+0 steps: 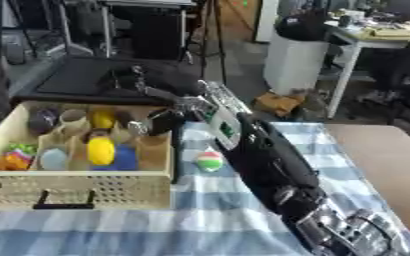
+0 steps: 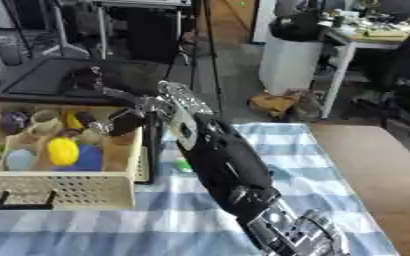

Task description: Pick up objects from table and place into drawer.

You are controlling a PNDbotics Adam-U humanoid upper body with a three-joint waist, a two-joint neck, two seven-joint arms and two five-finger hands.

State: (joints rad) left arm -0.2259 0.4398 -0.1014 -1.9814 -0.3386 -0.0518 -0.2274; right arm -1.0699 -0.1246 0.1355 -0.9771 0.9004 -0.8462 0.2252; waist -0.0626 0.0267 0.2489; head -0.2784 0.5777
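On the striped cloth (image 1: 200, 210), a small red, white and green ball (image 1: 209, 161) lies just right of the drawer (image 1: 77, 190). Farther, the right hand (image 1: 160, 120) hangs over the drawer's far right corner, fingers spread open, holding nothing.

R robot hand (image 1: 156, 121) open, empty over drawer (image 1: 77, 187).

Blue-white striped cloth (image 1: 200, 220) (cream drawer (image 1: 77, 190), yellow egg shape (image 1: 100, 151)).
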